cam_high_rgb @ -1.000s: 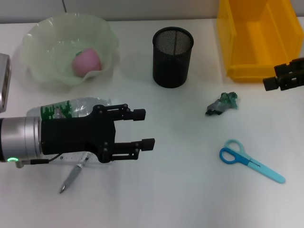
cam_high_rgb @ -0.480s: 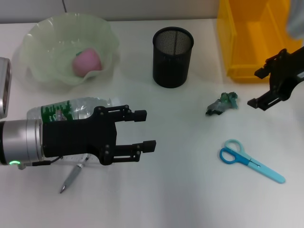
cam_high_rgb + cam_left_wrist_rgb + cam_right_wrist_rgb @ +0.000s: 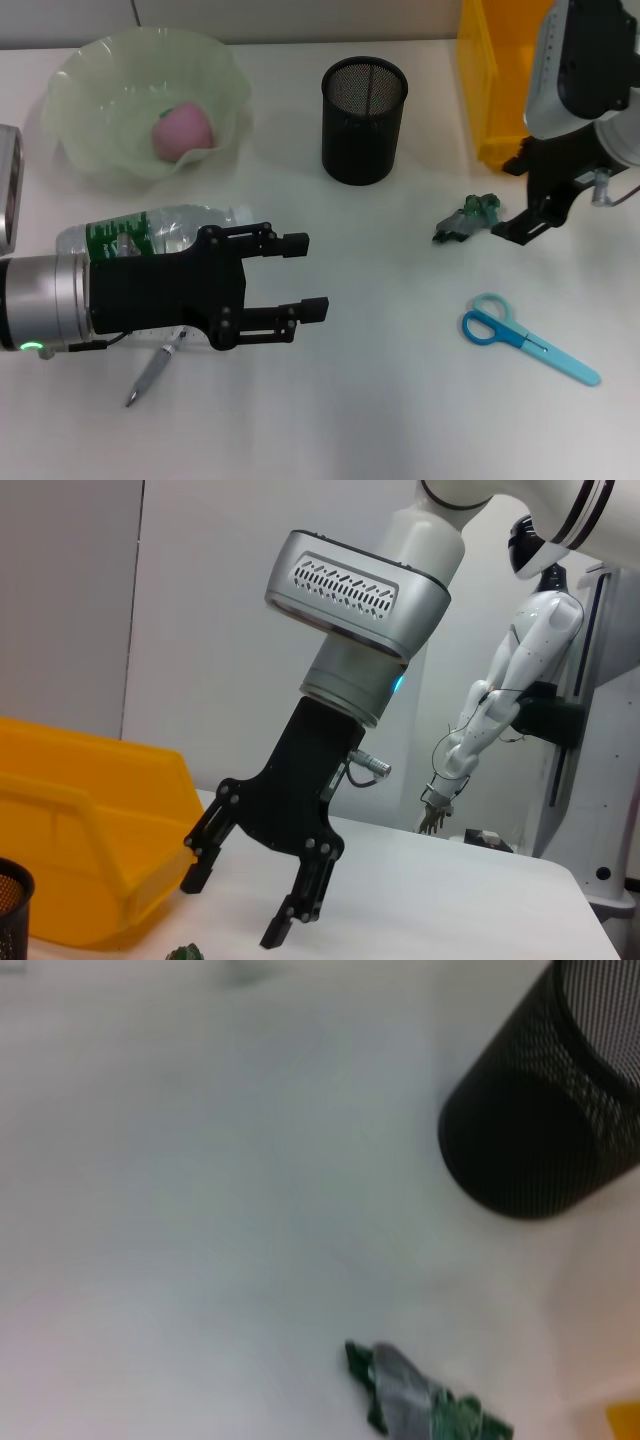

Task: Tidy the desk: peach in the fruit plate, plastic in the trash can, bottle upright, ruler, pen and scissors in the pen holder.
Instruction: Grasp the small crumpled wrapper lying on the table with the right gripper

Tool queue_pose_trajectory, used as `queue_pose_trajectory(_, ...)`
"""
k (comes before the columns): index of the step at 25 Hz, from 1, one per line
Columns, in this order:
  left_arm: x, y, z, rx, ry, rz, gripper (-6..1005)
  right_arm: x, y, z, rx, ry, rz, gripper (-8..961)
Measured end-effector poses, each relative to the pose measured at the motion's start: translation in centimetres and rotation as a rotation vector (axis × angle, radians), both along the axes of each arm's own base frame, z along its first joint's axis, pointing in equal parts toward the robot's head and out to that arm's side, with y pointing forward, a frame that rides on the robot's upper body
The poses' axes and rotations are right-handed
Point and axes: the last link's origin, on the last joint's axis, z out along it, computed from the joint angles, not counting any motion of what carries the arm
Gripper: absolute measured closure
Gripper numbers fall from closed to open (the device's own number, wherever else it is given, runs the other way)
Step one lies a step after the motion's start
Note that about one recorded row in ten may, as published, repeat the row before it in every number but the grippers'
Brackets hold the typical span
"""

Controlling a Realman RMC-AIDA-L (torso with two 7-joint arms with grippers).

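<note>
White desk surface (image 3: 400, 400) is seen from the head view. Right gripper (image 3: 517, 198) is held open, fingers spread wide, with nothing gripped; it hangs in front of the yellow plastic bin (image 3: 520, 90). Crumpled green-grey plastic scrap (image 3: 468, 217) lies just beside its lower fingertip, on the side toward the black mesh pen holder (image 3: 364, 120); contact cannot be told. Blue-handled scissors (image 3: 525, 338) lie nearer the robot than this gripper, apart from it. Left gripper (image 3: 305, 276) is open too, its fingers over bare desk beside a clear plastic bottle (image 3: 150, 230) lying flat.
</note>
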Motion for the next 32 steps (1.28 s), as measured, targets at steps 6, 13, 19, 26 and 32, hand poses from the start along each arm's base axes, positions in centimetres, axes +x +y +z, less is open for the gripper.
queue_pose_trajectory(6, 0.1, 0.1, 0.0, -0.001, 0.0, -0.004, 272, 0.1, 0.3, -1.1, 0.007, 0.014, 0.014, 137)
queue_pose_trajectory(13, 0.1, 0.2, 0.1, 0.005, -0.002, -0.003, 272, 0.4, 0.9, -2.2, 0.029, 0.063, 0.012, 136)
queue_pose_trajectory(19, 0.1, 0.2, 0.1, 0.011, -0.002, -0.004, 272, 0.7, 0.9, -3.2, 0.024, 0.08, 0.003, 136)
queue_pose_trajectory(26, 0.1, 0.3, 0.1, 0.015, -0.002, -0.004, 271, 1.2, 0.9, -3.8, 0.02, 0.074, -0.012, 137)
queue_pose_trajectory(32, 0.1, 0.4, 0.1, 0.025, 0.004, -0.01, 271, 1.4, 0.8, -4.0, 0.014, 0.071, -0.017, 137)
